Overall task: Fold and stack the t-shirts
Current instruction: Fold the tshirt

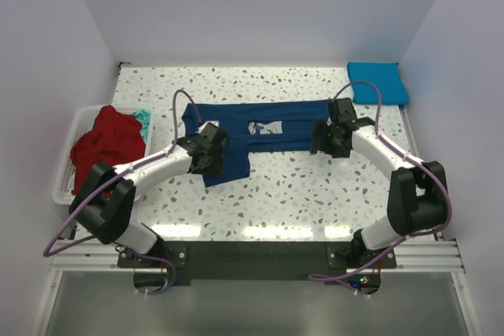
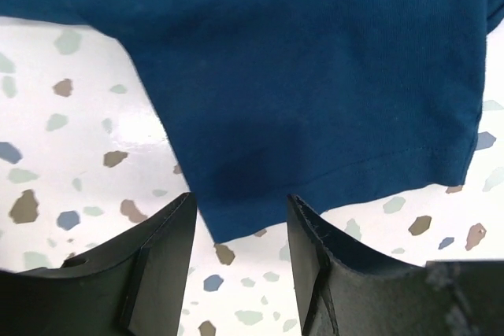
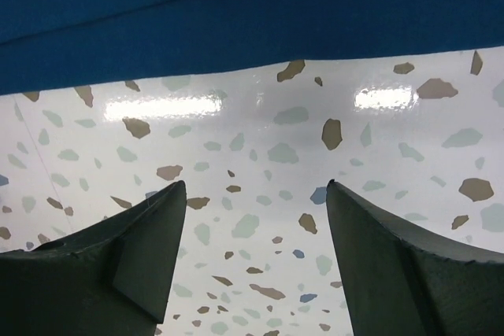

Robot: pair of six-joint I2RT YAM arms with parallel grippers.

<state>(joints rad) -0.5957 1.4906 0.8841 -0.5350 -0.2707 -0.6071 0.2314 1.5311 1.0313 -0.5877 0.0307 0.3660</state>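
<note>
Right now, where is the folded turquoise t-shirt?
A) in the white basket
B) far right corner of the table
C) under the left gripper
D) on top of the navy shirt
B: the turquoise-blue t-shirt lies folded at the far right corner of the table, apart from the navy t-shirt spread mid-table. The basket on the left holds the red t-shirt.

Left and right jaws apart
</note>
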